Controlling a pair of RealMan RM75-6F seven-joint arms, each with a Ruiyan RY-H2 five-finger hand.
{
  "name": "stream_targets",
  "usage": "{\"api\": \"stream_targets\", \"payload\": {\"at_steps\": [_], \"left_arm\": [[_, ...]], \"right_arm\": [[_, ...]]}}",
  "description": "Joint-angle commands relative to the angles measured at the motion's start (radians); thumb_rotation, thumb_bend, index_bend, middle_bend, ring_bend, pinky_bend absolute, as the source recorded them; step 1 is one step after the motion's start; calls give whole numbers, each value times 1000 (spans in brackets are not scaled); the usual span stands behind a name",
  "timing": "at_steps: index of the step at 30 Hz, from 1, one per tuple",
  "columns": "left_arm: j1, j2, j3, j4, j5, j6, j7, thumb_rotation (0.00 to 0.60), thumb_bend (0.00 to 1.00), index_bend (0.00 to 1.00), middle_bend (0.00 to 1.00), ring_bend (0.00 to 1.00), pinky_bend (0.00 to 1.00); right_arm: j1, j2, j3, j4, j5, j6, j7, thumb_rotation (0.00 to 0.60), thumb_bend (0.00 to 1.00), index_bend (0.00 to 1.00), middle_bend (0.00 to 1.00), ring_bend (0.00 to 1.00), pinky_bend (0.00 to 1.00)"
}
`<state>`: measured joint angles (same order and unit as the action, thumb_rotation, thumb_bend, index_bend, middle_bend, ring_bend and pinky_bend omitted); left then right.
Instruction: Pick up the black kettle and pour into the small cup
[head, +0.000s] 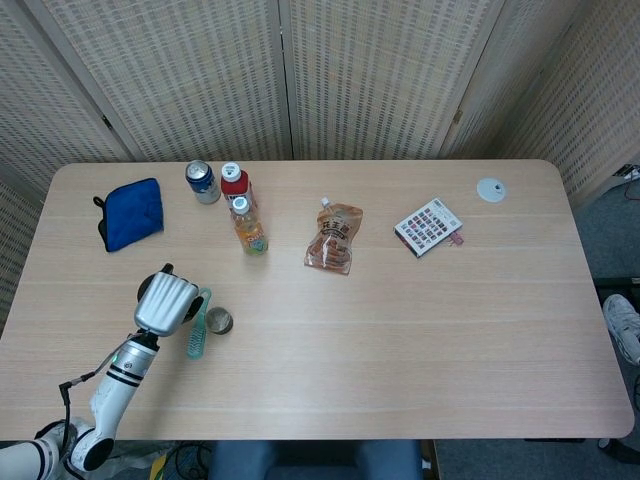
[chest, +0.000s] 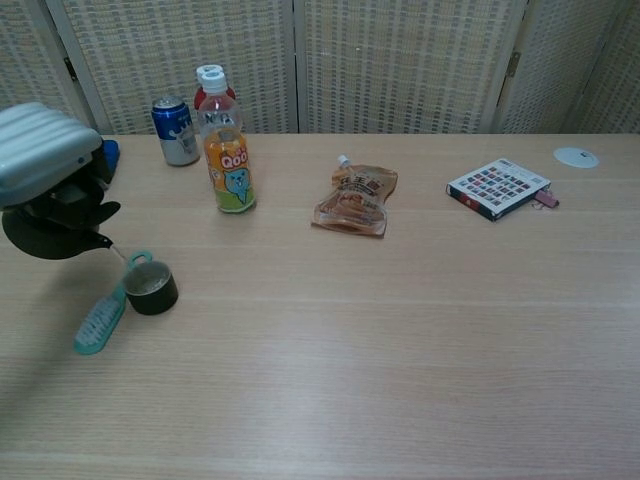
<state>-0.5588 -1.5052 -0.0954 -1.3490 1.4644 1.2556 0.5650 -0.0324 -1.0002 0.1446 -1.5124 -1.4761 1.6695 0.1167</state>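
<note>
My left hand (head: 166, 302) (chest: 42, 152) grips the black kettle (chest: 52, 228) from above, off the table at the front left. The kettle (head: 187, 311) is mostly hidden under the hand in the head view. Its spout tilts down to the right, just left of and above the small dark cup (head: 219, 321) (chest: 151, 287). A thin stream runs from the spout toward the cup's rim. My right hand is not in either view.
A teal brush (chest: 100, 318) lies beside the cup. Behind stand an orange juice bottle (chest: 229, 165), a red-labelled bottle (head: 234, 183) and a blue can (chest: 175, 131). A blue pouch (head: 132, 213), a snack pouch (chest: 357, 200), a colourful card box (chest: 498, 187) and a white disc (chest: 575, 157) lie further off.
</note>
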Motion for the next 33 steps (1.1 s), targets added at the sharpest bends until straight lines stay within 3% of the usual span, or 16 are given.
{"api": "stream_targets", "payload": {"at_steps": [1, 17, 33], "left_arm": [[1, 1, 1, -5, 2, 1, 3, 532, 401, 1000, 1000, 1000, 501], [1, -2, -1, -28, 6, -1, 18, 529, 400, 1000, 1000, 1000, 501], [7, 2, -30, -52, -37, -15, -111, 498, 401, 1000, 1000, 1000, 501]], "right_arm": [[-1, 0, 0, 1, -1, 2, 1, 600, 186, 231, 317, 238, 219], [-7, -3, 0, 13, 0, 6, 16, 600, 187, 231, 317, 238, 218], [-4, -6, 2, 19, 3, 0, 17, 600, 186, 231, 317, 238, 219]]}}
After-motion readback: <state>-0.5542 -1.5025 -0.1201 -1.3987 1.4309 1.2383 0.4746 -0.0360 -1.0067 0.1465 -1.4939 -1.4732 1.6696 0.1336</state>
